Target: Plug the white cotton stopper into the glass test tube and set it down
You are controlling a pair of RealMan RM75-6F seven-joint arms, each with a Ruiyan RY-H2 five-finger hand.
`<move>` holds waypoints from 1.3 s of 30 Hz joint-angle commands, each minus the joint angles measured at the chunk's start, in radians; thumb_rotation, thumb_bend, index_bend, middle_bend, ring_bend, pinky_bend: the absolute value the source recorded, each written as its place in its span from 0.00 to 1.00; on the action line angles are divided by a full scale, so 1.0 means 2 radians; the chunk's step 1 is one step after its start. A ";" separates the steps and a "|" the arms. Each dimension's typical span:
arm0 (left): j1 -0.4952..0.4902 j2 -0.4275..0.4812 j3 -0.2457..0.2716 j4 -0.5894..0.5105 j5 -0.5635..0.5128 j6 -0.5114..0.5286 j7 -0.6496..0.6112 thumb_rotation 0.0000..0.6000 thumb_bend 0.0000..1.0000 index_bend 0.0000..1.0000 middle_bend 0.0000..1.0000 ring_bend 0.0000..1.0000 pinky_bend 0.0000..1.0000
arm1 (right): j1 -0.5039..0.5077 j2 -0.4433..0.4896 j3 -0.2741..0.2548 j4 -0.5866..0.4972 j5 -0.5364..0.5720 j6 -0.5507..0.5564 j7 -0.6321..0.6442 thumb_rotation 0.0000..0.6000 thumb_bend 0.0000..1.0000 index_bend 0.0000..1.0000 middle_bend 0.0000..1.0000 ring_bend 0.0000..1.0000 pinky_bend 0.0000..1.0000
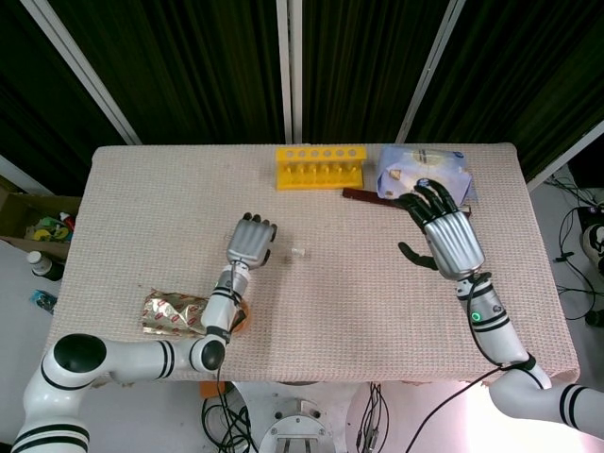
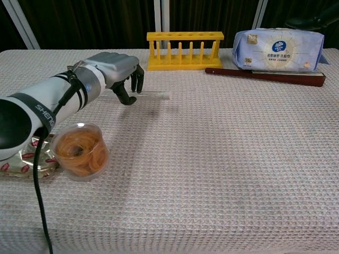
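The glass test tube (image 2: 151, 96) lies level, right at the table cloth, with the white cotton stopper (image 2: 166, 96) in its right end. My left hand (image 2: 117, 71) holds the tube around its middle, thumb in front and fingers curled over it from behind. In the head view the stoppered end (image 1: 297, 252) sticks out past the left hand (image 1: 250, 242). My right hand (image 1: 444, 236) hovers far to the right with its fingers spread and nothing in it. In the chest view it is just a dark shape (image 2: 310, 22) at the top right.
A yellow test tube rack (image 2: 184, 50) stands at the back, with a tissue pack (image 2: 278, 50) and a dark red stick (image 2: 265, 75) to its right. A clear tub of rubber bands (image 2: 79, 151) and a foil packet (image 2: 21, 159) sit front left.
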 commanded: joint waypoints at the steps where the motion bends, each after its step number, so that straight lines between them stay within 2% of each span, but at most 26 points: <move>1: 0.000 -0.006 -0.004 0.011 -0.008 -0.014 0.001 1.00 0.36 0.41 0.34 0.22 0.21 | -0.002 -0.003 0.000 0.006 0.001 -0.003 0.005 1.00 0.19 0.24 0.26 0.13 0.14; 6: 0.003 -0.003 -0.008 0.010 -0.012 -0.025 -0.001 1.00 0.36 0.26 0.25 0.17 0.21 | -0.006 -0.004 0.001 0.013 0.002 -0.004 0.012 1.00 0.19 0.23 0.25 0.13 0.14; 9: 0.013 0.014 -0.015 -0.014 -0.001 -0.018 -0.020 1.00 0.36 0.20 0.20 0.16 0.20 | -0.009 -0.002 0.001 0.014 0.003 -0.004 0.013 1.00 0.20 0.23 0.25 0.13 0.14; 12: 0.039 0.056 -0.026 -0.068 0.026 0.000 -0.063 1.00 0.36 0.20 0.20 0.16 0.20 | -0.016 0.008 -0.001 0.010 0.008 -0.007 0.010 1.00 0.20 0.23 0.25 0.13 0.14; 18: 0.125 0.196 -0.030 -0.168 0.100 0.036 -0.177 1.00 0.33 0.20 0.21 0.16 0.19 | -0.045 0.065 -0.013 -0.029 0.055 -0.028 -0.028 1.00 0.23 0.22 0.25 0.12 0.15; 21: 0.170 0.266 -0.017 -0.180 0.162 0.025 -0.271 1.00 0.33 0.21 0.22 0.16 0.18 | -0.067 0.080 -0.019 -0.035 0.064 -0.010 -0.044 1.00 0.28 0.19 0.18 0.05 0.14; 22: 0.179 0.277 -0.014 -0.178 0.173 0.028 -0.286 1.00 0.33 0.21 0.22 0.16 0.18 | -0.072 0.082 -0.020 -0.036 0.064 -0.006 -0.045 1.00 0.30 0.17 0.16 0.03 0.13; 27: 0.258 0.340 0.024 -0.148 0.253 0.095 -0.358 1.00 0.33 0.22 0.22 0.16 0.18 | -0.116 0.098 -0.037 -0.041 0.053 0.037 -0.036 1.00 0.31 0.08 0.14 0.02 0.11; 33: 0.346 0.382 0.066 -0.153 0.287 0.163 -0.409 1.00 0.28 0.23 0.22 0.16 0.18 | -0.163 0.103 -0.056 -0.037 0.034 0.083 -0.019 1.00 0.32 0.01 0.12 0.02 0.11; 39: 0.425 0.383 0.107 -0.162 0.325 0.240 -0.422 1.00 0.22 0.23 0.22 0.16 0.18 | -0.195 0.097 -0.080 -0.025 0.007 0.103 0.001 1.00 0.32 0.00 0.12 0.02 0.10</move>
